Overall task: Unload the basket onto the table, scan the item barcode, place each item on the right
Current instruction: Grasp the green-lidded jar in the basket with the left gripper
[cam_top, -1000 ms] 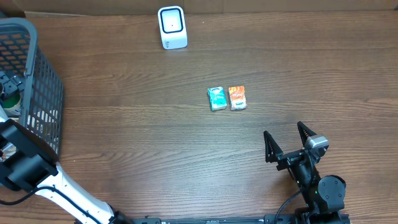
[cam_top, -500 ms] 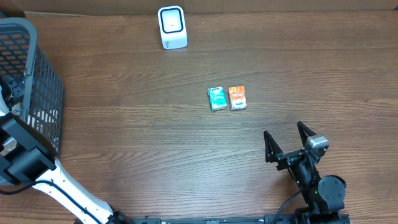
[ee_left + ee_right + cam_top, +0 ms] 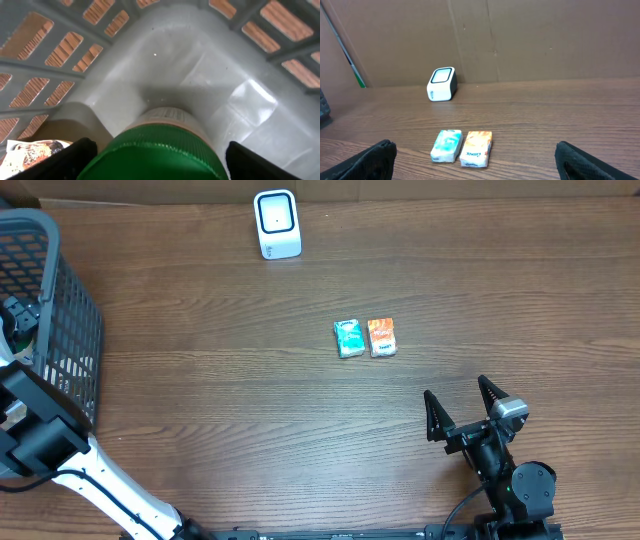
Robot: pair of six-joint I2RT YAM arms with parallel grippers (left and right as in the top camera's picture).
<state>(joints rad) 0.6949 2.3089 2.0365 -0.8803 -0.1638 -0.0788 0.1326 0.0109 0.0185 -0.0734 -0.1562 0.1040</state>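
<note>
My left gripper (image 3: 160, 162) is down inside the grey basket (image 3: 60, 50). It is open, with its black fingers (image 3: 55, 160) on either side of an item with a green ribbed lid (image 3: 160, 150). A small gap shows on the right side. The item's pale body stands on the basket floor below. In the overhead view only the gripper's dark parts (image 3: 20, 315) show behind the basket wall (image 3: 65, 310). The white scanner (image 3: 277, 224) stands at the table's far edge. My right gripper (image 3: 458, 394) rests open and empty near the front right.
A teal tissue pack (image 3: 348, 338) and an orange tissue pack (image 3: 382, 337) lie side by side mid-table, ahead of the right gripper. A printed packet (image 3: 27, 150) lies in the basket left of the lid. Cardboard backs the table.
The left arm has shifted slightly at the basket, its wrist a little further in. The right arm and the tissue packs have not moved.
</note>
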